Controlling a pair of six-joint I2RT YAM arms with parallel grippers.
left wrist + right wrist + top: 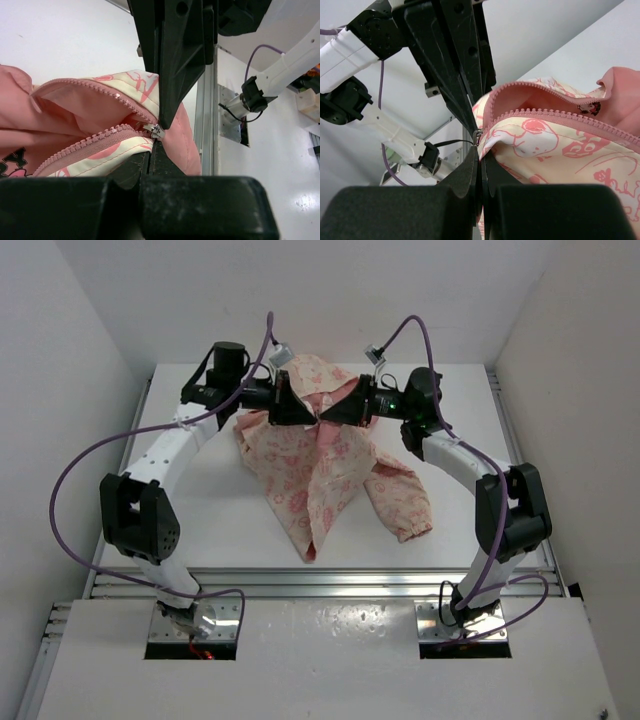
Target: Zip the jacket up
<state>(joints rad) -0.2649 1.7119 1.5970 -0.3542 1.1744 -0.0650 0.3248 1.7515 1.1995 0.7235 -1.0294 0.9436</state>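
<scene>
Cream cartoon-print fabric of the jacket (320,475) drapes onto the white table (200,530), lifted at its pink zipper (95,142), where the left gripper (306,412) and right gripper (332,412) meet tip to tip, both clamped on the jacket beside the metal slider (156,131); each crowds the other's wrist view, purple cables (70,470) looping outside

Left arm (165,452), right arm (462,458): white links, chunky black joints (140,520). Thin purple cables (72,470) loop off each arm from base to wrist. Green LED (397,405) on right wrist. Fingers (175,60) black, flat, wedge-shaped, with dusty scuffs. Bases (195,623) sit on bare metal plates.
</scene>
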